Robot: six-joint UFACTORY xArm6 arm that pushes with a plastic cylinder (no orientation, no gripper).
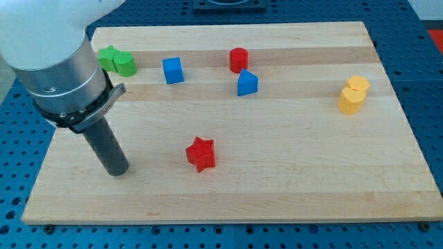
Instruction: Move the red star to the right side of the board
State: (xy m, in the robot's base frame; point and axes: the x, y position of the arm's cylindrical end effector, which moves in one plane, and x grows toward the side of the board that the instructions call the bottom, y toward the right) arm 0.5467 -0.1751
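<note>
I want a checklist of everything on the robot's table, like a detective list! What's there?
Surface: pale wooden board, flat, on a blue base.
Job's things: red star lies in the lower middle, left of centre, with no block touching it.
Clutter: two green blocks touching at the top left; blue block; red cylinder just above a second blue block; two yellow blocks touching at the view's right.
Grippers: none; my tip rests on the board to the star's left, with a gap between.
Cables: nothing seen.
Surroundings: blue perforated surface around the board.
</note>
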